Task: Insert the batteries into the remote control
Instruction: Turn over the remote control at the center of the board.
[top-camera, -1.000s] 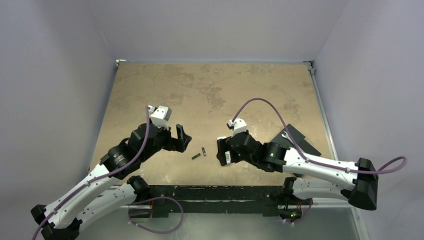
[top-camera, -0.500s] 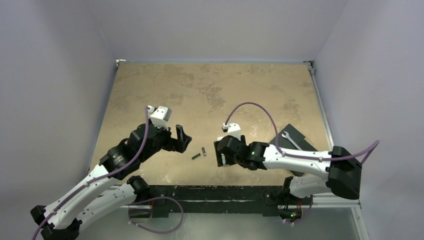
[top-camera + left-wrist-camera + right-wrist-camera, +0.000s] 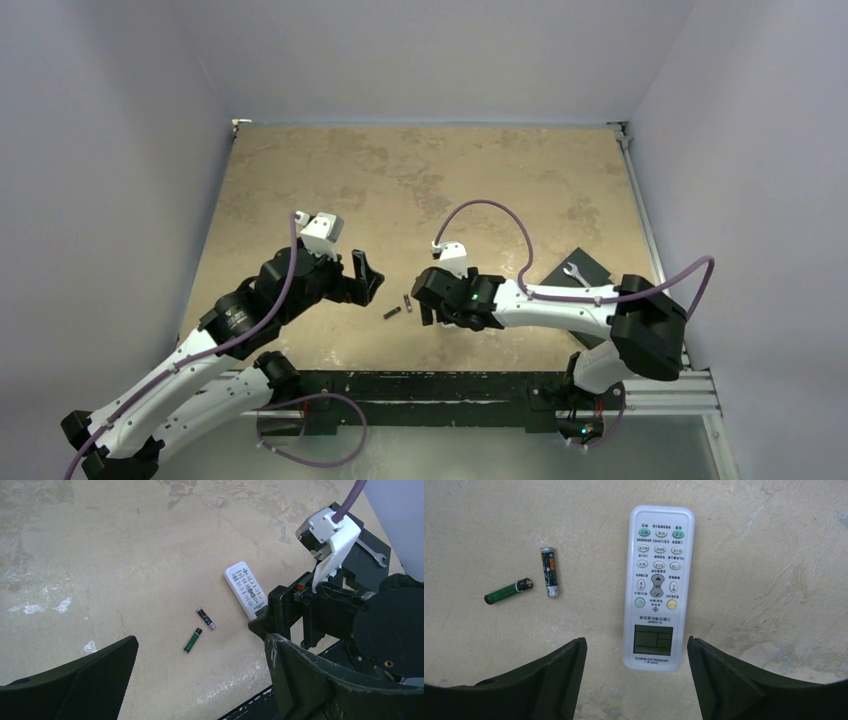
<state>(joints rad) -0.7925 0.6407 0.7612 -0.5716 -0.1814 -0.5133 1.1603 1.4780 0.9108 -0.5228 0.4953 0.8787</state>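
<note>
We see the remote control face up on the desk, "UNIVERSAL A/C REMOTE" printed at its screen end, which points at our right claw, spread wide on either side of it. The batteries lie just left. The left claw gapes, empty.

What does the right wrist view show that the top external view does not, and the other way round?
Only the right wrist view shows the remote control, buttons up, its screen end between the fingers of the open right claw. Only the top external view shows the left claw and a wrench on a dark plate. Both show the two batteries lying on the table.
</note>
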